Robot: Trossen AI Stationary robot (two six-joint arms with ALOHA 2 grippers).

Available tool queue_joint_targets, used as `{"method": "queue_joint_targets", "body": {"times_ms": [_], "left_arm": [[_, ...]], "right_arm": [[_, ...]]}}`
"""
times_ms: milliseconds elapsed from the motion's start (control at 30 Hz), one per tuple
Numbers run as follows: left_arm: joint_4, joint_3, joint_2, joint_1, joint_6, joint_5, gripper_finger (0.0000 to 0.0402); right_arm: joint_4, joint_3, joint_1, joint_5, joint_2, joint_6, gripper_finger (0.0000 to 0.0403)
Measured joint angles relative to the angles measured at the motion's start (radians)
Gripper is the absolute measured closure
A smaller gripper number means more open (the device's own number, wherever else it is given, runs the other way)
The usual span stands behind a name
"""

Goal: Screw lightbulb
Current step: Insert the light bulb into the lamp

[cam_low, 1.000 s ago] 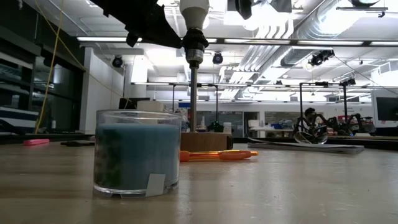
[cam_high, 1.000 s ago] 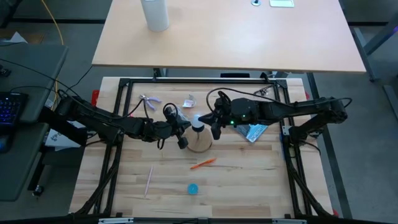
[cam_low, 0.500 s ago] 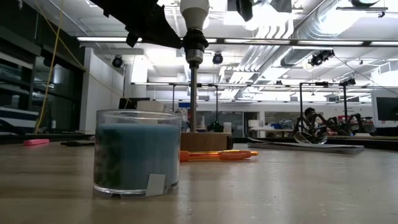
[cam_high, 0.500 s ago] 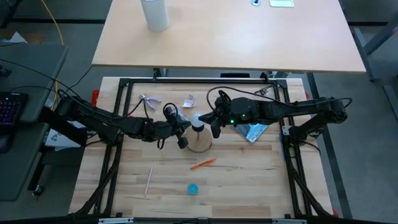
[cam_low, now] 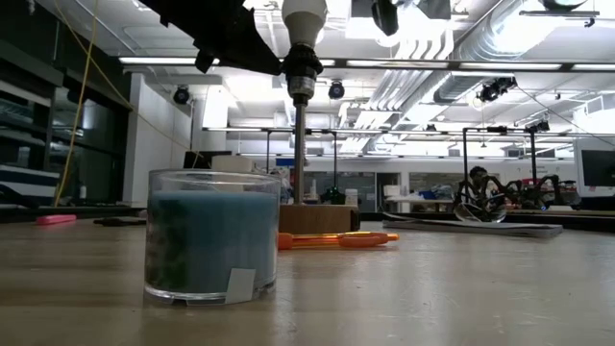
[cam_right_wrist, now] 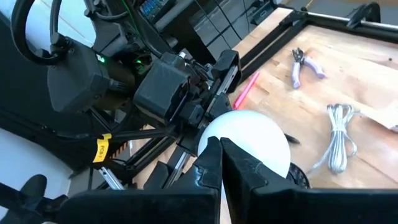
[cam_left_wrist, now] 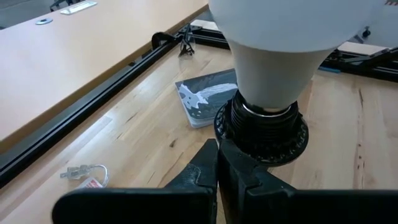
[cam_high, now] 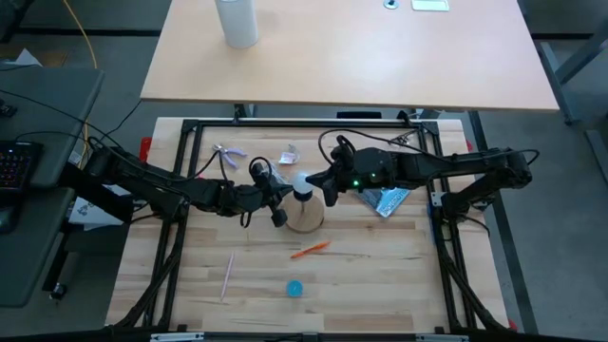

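Note:
The white lightbulb [cam_high: 300,180] sits upright in a black socket [cam_left_wrist: 262,133]. The socket tops a thin rod [cam_low: 299,144] that stands on a round wooden base [cam_high: 306,221]. My left gripper [cam_high: 279,207] reaches in from the table's left. It is shut, with its tips at the socket's side. My right gripper [cam_high: 317,184] comes from the right and is shut, right beside the bulb's round top [cam_right_wrist: 252,138]. In the low view the bulb [cam_low: 304,15] shows at the picture's top edge. My left gripper lays its shut fingertips [cam_left_wrist: 217,151] against the lower rim of the socket [cam_left_wrist: 231,138]. It comes from the table's left, slanting a little downward. The socket stands upright on its rod. My right gripper has its shut fingertips [cam_right_wrist: 216,148] in front of the bulb's dome; I cannot tell whether they touch it.
An orange pen [cam_high: 310,250], a blue candle jar and a pink stick [cam_high: 228,274] lie nearer the front. A grey booklet [cam_high: 386,201] lies to the right. Pliers [cam_high: 228,152] and a white cable [cam_high: 288,154] lie at the back. The blue candle jar [cam_low: 211,235] stands close to the low camera.
My right gripper has rolled about its own pointing line while staying beside the bulb's top. My left gripper and the lamp have kept still.

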Motion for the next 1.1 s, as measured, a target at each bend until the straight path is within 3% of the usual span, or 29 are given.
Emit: {"method": "queue_joint_targets", "body": {"times_ms": [433, 1100], "left_arm": [[0.002, 0.0, 0.0, -0.001, 0.029, 0.017, 0.0401], [-0.007, 0.001, -0.049, -0.015, 0.139, 0.027, 0.0401]], "right_arm": [[0.0, -0.002, -0.015, -0.006, 0.002, 0.086, 0.0403], [0.098, -0.004, -0.021, -0.05, 0.059, 0.088, 0.0403]]}}
